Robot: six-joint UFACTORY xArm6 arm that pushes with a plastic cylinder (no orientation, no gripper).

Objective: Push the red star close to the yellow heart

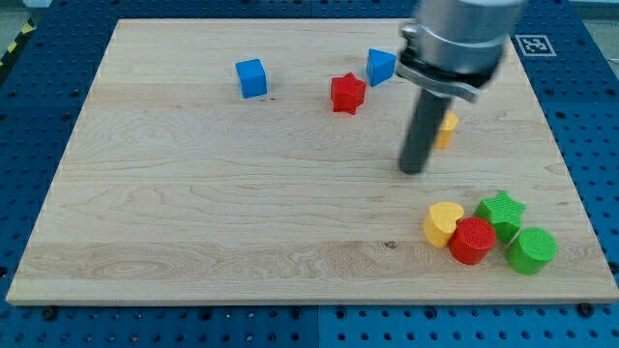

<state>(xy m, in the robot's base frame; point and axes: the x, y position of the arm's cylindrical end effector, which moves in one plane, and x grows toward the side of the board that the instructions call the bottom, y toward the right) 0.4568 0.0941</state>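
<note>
The red star (347,93) lies near the view's top, right of centre, on the wooden board (193,213). The yellow heart (443,223) lies at the lower right, touching a red cylinder (472,241). My tip (413,170) rests on the board, below and to the right of the red star and above the yellow heart, touching neither. The rod partly hides a small yellow block (446,128) just to its right.
A blue cube (251,78) sits at upper left of centre. A blue block (380,67) lies just right of the red star. A green star (502,213) and a green cylinder (531,249) cluster with the red cylinder at lower right.
</note>
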